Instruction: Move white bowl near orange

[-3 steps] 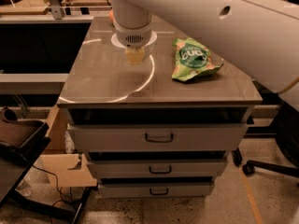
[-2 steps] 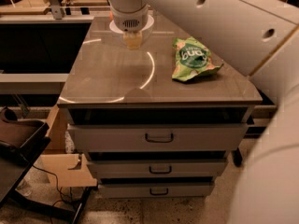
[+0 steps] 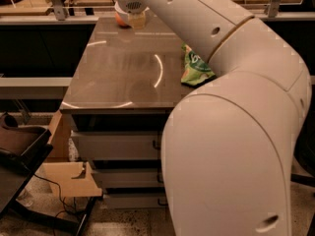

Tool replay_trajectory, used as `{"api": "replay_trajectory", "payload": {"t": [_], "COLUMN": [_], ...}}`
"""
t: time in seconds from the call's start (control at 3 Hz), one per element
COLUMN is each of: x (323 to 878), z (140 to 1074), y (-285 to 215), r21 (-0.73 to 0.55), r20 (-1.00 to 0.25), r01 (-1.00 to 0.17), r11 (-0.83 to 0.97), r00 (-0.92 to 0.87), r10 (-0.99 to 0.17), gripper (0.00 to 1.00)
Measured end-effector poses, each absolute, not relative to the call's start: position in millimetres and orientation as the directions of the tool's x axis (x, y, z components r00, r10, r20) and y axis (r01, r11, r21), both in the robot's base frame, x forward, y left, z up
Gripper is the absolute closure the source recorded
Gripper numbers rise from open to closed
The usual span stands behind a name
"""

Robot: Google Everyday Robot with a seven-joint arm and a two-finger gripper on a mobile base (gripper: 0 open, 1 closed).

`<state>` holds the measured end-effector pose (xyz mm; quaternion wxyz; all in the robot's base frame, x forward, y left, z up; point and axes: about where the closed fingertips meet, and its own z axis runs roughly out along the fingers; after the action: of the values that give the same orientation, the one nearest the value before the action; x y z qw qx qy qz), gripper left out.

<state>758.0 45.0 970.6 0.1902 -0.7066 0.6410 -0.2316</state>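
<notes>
Since a moment ago the arm [image 3: 231, 132] has stretched much further over the table [image 3: 123, 77]. Its thick elbow now fills the right foreground and covers a part of the green snack bag [image 3: 194, 70]. The gripper [image 3: 136, 18] has gone from the middle of the top to the far edge. There it hangs just beside the orange [image 3: 120, 19], on the right of it. If this pincer is spread or pressed together, I cannot tell from here. The white bowl I can pick out. It sits under the wrist, at the gripper, so already very near to the fruit.

What may go wrong, in my opinion:
- The orange is round and smooth and lies close to the back edge, so a small push from the bowl or the gripper could roll it off.
- If the bowl is let go while it is tilted, its glossy side could slide on the polished top.
- The big elbow passes high over the bag and could drag it only if it came down.

The table top is brown and shiny, with curved light reflections, and under it are pale drawers [image 3: 118, 146] with dark handles. The bag is crinkled foil, soft and irregular. The arm is matte cream plastic, all rounded.
</notes>
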Motion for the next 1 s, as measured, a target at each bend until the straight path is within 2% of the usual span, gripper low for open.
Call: {"api": "replay_trajectory", "payload": {"t": [0.33, 0.67, 1.0], "x": [758.6, 780.6, 822.5], "z": [970.0, 963.5, 953.3], "y": [44.9, 23.4, -18.3], "r21": [-0.566, -0.601, -0.664], "r20": [0.083, 0.056, -0.017], "r01": [-0.817, -0.795, -0.746], "r11": [-0.106, -0.083, -0.04], "r00": [0.071, 0.062, 0.068], "r10": [-0.994, -0.997, -0.998], "gripper": [1.0, 1.0, 1.0]}}
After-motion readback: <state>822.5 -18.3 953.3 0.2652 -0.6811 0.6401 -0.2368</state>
